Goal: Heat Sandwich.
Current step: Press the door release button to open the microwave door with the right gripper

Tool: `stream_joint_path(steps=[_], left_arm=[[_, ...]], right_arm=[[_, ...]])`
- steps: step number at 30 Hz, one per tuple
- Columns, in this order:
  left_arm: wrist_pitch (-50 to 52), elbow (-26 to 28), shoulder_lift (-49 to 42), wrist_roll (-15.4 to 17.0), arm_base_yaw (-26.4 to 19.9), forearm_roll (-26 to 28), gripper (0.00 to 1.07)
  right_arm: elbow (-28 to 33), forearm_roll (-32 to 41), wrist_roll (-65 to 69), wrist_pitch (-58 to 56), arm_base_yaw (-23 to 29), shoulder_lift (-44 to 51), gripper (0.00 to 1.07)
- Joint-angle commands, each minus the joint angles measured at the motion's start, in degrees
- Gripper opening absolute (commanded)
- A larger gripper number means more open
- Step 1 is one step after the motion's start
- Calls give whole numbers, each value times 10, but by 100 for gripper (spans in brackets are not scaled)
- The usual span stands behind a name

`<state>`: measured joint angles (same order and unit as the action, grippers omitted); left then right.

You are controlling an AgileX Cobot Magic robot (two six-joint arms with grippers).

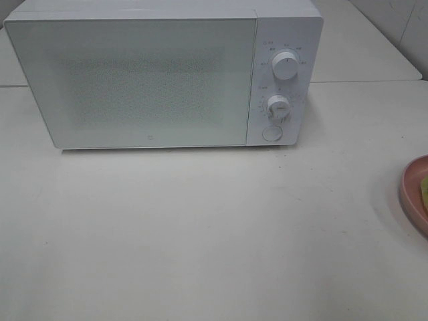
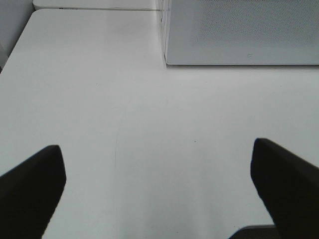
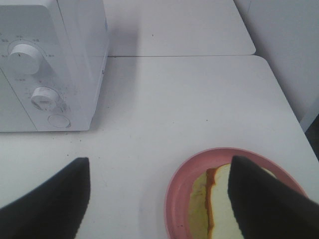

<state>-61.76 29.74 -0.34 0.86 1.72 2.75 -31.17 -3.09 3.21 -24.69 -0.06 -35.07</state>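
Observation:
The sandwich (image 3: pixel 212 204) lies on a round pink plate (image 3: pixel 179 191); white bread with a tan crust edge shows, partly hidden behind one finger. In the exterior high view only the plate's rim (image 1: pixel 411 190) and a sliver of sandwich (image 1: pixel 424 190) show at the right edge. My right gripper (image 3: pixel 159 199) hovers open above the table beside the plate, nothing between its fingers. My left gripper (image 2: pixel 157 186) is open over bare table in front of the microwave (image 2: pixel 239 35). Neither arm appears in the exterior high view.
The white microwave (image 1: pixel 160 77) stands at the back of the white table (image 1: pixel 200 227), door shut, with two knobs (image 1: pixel 285 67) and a round button (image 1: pixel 271 133) on its right panel. A seam (image 3: pixel 179 56) between tabletops runs behind it.

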Motion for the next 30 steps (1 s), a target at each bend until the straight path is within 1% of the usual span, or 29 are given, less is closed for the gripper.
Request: stream_joint_path(steps=[1,3,10,11,18,19,22,23,24,26,27,28,30], left_arm=[[4,-2,-13,3,3,1,95],[4,-2,-13,3,3,1,95],[4,-2,-13,3,3,1,95],[4,-2,-13,3,3,1,95],[4,-2,-13,3,3,1,95],[4,-2,-13,3,3,1,95],[4,-2,-13,3,3,1,95],[4,-2,-13,3,3,1,95],[4,-2,-13,3,3,1,95],[4,-2,-13,3,3,1,95],[4,-2,-13,3,3,1,95],[4,-2,-13,3,3,1,95],[4,-2,-13,3,3,1,95]], right_arm=[[-5,0,-1,18,1,-20,74],[-5,1,-1,37,1,-52,74],[-5,1,2,87,1,-106,74],[-5,1,12,113,1,-125,74],[-5,-2,34,184,1,-181,74],[-2,-4,34,210,1,-200,74],[13,-5,34,262,1,-229,74],[13,-5,34,262,1,-229,74],[30,-5,31,303,1,-244,74],[51,-3,25,350,1,-257,74],[72,2,21,401,2,-267,74],[72,2,21,401,2,-267,74],[86,14,21,443,3,-276,74]])
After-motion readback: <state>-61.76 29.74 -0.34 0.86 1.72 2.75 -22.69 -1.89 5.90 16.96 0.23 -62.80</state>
